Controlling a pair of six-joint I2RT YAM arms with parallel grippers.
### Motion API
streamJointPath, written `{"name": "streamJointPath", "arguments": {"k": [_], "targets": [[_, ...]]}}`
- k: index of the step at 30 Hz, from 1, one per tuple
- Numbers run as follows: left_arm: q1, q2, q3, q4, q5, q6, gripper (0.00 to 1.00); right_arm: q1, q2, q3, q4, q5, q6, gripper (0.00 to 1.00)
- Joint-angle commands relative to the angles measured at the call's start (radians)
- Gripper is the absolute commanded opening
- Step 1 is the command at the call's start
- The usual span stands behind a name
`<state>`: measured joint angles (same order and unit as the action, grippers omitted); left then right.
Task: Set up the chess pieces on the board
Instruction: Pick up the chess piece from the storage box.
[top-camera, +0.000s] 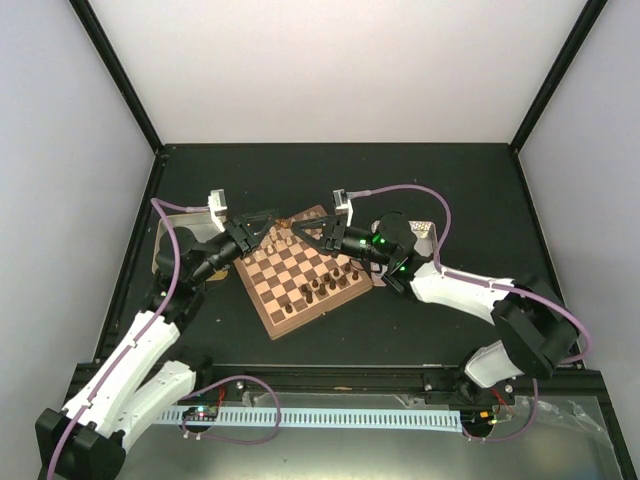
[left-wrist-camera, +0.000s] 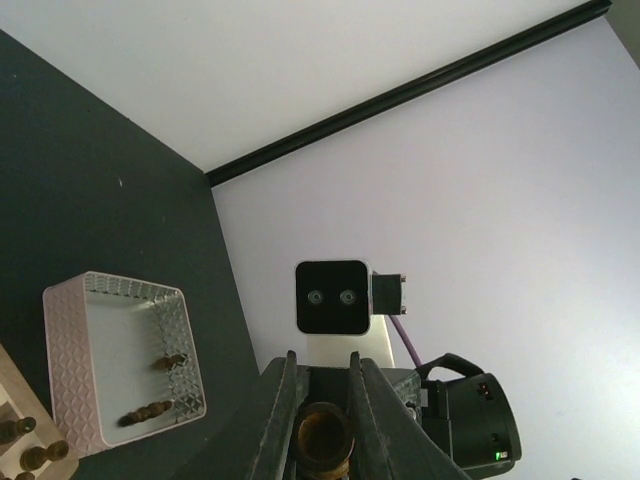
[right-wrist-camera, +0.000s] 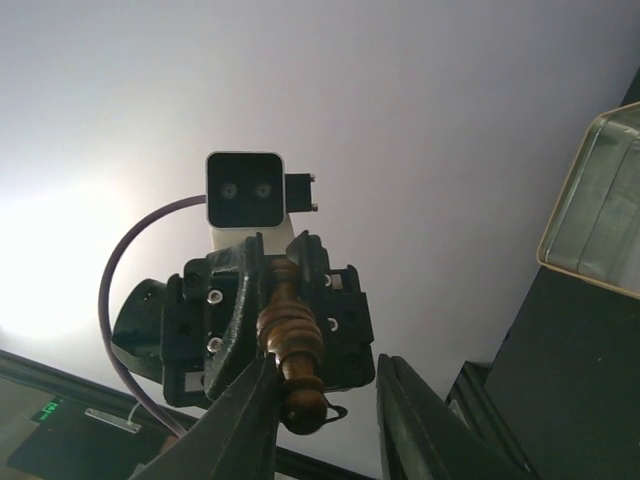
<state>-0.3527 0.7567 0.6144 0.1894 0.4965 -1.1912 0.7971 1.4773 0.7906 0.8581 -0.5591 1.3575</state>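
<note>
Passing one dark chess piece (right-wrist-camera: 292, 345) from arm to arm, above the far corner of the board (top-camera: 281, 287), looks to be the step in hand. The left gripper (left-wrist-camera: 322, 375) is clamped on the piece's base end. The right gripper (right-wrist-camera: 323, 368) has its fingers partly apart, one at the stem and the other clear of it.

To do it well, the right fingers should centre on the narrow waist and grip firmly before the left lets go (turned wood slips and rolls). The piece should be held along its axis so it can go down upright.

Counted: two arms, one piece aloft, one board, two tins. The pink-sided tin (left-wrist-camera: 70, 370) holds at least two dark pieces; the gold-sided tin (right-wrist-camera: 590, 205) hides its inside. The chessmen on the board (top-camera: 318, 288) are partly hidden by the grippers.
</note>
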Motion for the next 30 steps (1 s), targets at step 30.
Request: {"name": "streamJointPath", "arguments": {"k": [30], "targets": [[0.009, -0.2, 0.039, -0.569, -0.484, 0.525, 0.02, 0.006, 0.002, 0.376, -1.241, 0.163, -0.672, 0.01]]}}
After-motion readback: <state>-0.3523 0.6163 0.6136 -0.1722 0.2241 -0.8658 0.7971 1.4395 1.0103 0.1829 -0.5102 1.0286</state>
